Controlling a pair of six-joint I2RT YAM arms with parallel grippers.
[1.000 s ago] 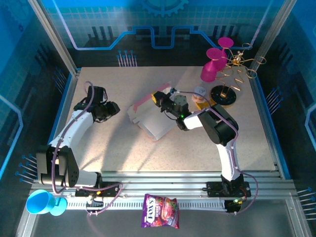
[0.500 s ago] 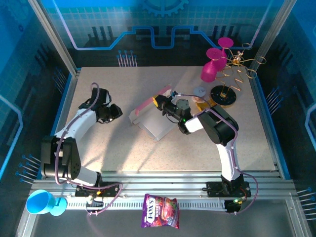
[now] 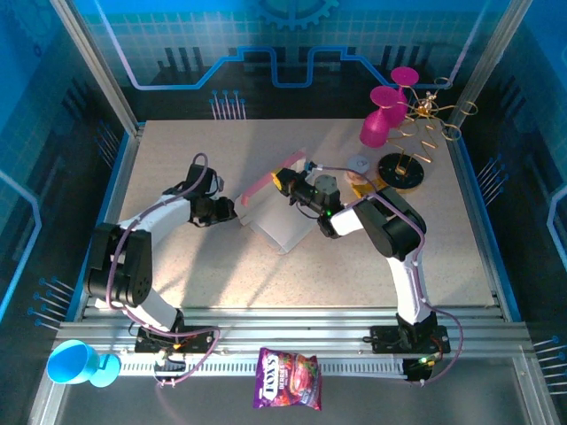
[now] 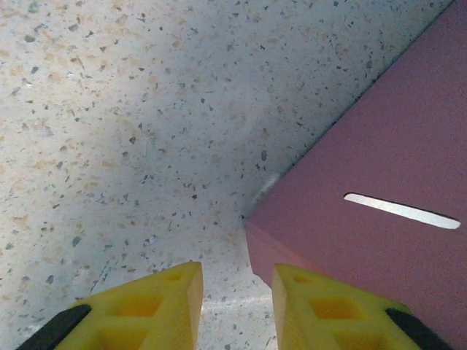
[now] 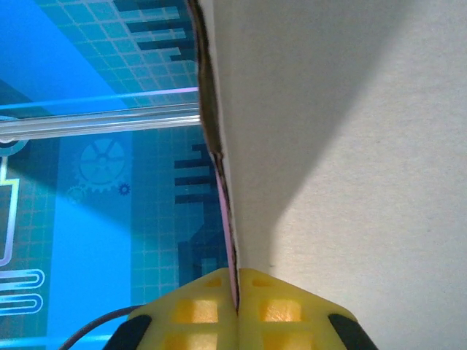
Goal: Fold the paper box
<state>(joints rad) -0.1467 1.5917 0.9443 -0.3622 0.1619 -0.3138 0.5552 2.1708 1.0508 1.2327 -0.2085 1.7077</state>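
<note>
pinching a raised flap (image 5: 328,109) of the paper box (image 3: 279,226) is what your right gripper (image 3: 286,182) is doing, with its yellow fingers pressing together on the thin cardboard edge. the box is lying partly folded near the middle of the table (image 3: 177,159), with a whitish panel facing up and a pink strip standing along its far-left side. your left gripper (image 4: 235,281) is sitting low at the box's left corner with its fingers spread, and the pink corner is just beyond the gap.

to do this fold well, you are probably wanting the left fingers bracing that corner against the table while the right is swinging the flap over slowly, so the blank is not sliding or creasing off its score line.

the left wrist view is showing a narrow slot (image 4: 401,211) in the pink panel, likely meant for a tab, which is too small to make out from overhead. the right wrist view is confirming the pinch, which the overhead view is leaving unclear.
</note>
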